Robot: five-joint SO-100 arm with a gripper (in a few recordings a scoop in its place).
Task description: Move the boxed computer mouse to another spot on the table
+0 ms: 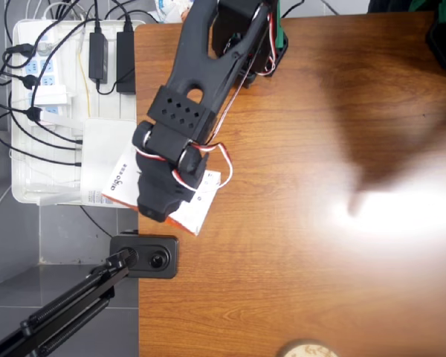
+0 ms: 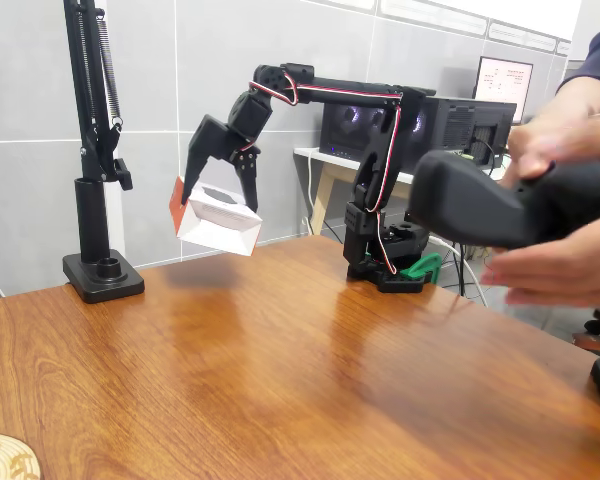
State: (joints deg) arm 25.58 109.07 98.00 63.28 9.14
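Table (image 2: 310,370) fills lower frame in fixed view, glossy wood; black arm (image 2: 375,170) rises from base at centre right, reaches toward upper left; mouse box (image 2: 218,222) hangs tilted in air at left of centre, clear of tabletop, orange edge leftward; gripper (image 2: 220,175) clamped on box from above.

White boxed computer mouse (image 2: 218,224) with orange-red edge; black fingers (image 2: 242,172); glossy reddish-brown wood-grain bench (image 2: 310,370).
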